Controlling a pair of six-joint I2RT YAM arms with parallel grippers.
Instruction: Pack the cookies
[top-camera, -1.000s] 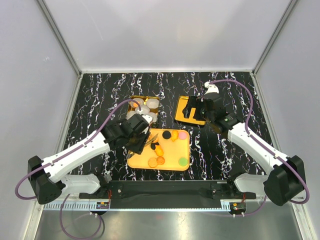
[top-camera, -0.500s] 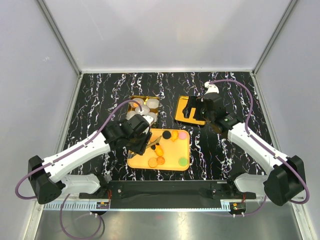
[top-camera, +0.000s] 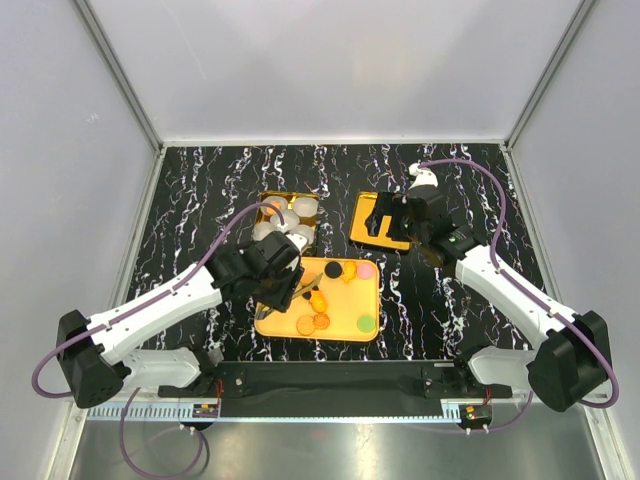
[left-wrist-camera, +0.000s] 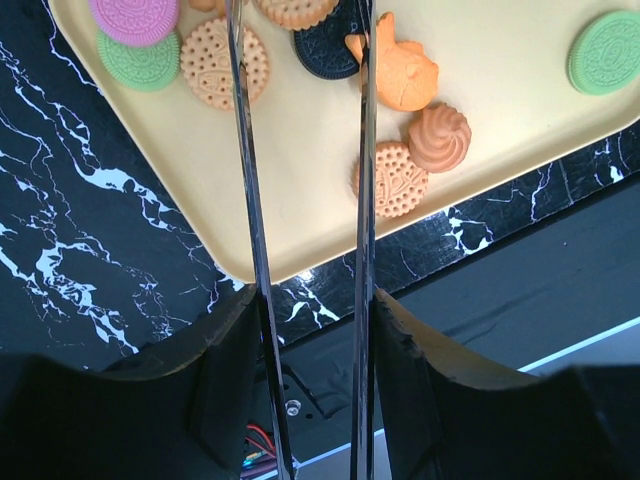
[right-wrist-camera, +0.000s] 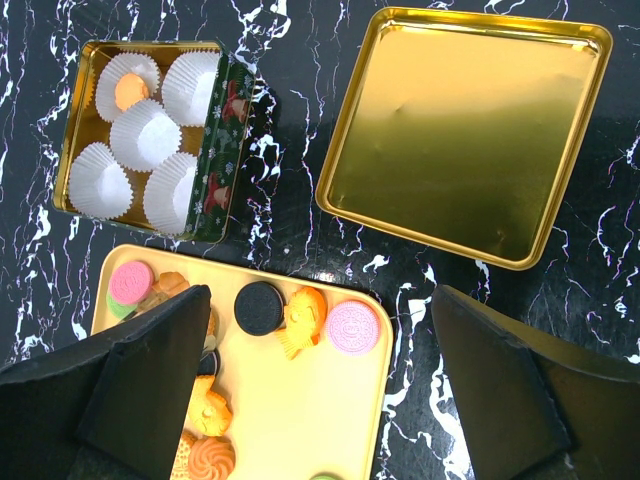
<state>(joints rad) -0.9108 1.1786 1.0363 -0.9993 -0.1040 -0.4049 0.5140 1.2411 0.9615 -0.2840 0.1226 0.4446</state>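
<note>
The black, white-veined desk (top-camera: 190, 210) is boxed by pale walls (top-camera: 80, 150) on three sides. Broad bare marble runs down the left and right of the overhead frame and along its upper edge. The working items crowd the centre. The yellow tray (left-wrist-camera: 500, 110) lies at lower centre. In the left wrist view its rounded corner sits close to the desk's front edge, with only a thin strip of marble between. The gold tin (right-wrist-camera: 228, 150) sits just off the tray's upper left corner, a narrow gap apart. The gold lid (right-wrist-camera: 460, 140) lies to the tin's right, clear of both tin and tray. The loose cookies (top-camera: 322, 321) all lie on the tray, spread along its upper, left and lower parts. They are flat round discs in pink, green, black and tan, plus an orange fish-shaped cookie (left-wrist-camera: 400, 70) and a swirled cookie (left-wrist-camera: 440, 138). Five white paper cups (right-wrist-camera: 145, 135) stand in the tin; one holds an orange piece (right-wrist-camera: 127, 90). The left tool (top-camera: 305, 284) hangs over the tray's upper left. Its thin blades stand part open, spreading apart toward their ends, with the tips cut off by the frame, so a grip cannot be told. The right tool (right-wrist-camera: 318, 292) hovers over the lid, fingers spread wide, holding nothing.
</note>
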